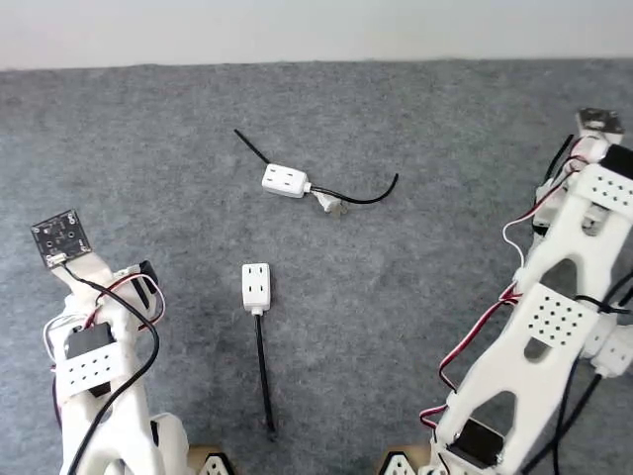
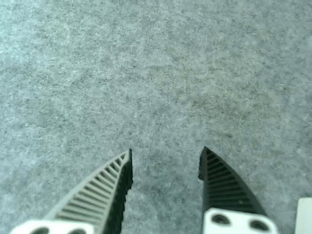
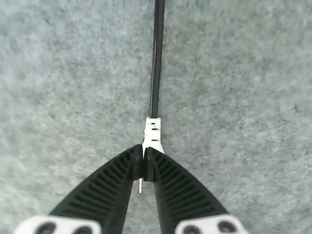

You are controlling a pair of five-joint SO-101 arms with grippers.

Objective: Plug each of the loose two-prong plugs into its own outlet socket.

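The plug (image 3: 153, 130) lies under my closed, empty right claw (image 3: 144, 148), with the left claw (image 2: 166, 151) wide and empty.

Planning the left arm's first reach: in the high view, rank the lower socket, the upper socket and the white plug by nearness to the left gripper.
From the left gripper:
1. Lower socket, beside it toward the table's middle.
2. Upper socket, farther up the table.
3. White plug, beyond the upper socket's right end.

plug (image 3: 153, 134) part-hidden behind right pincer (image 3: 144, 151), cord (image 3: 156, 58) cropped
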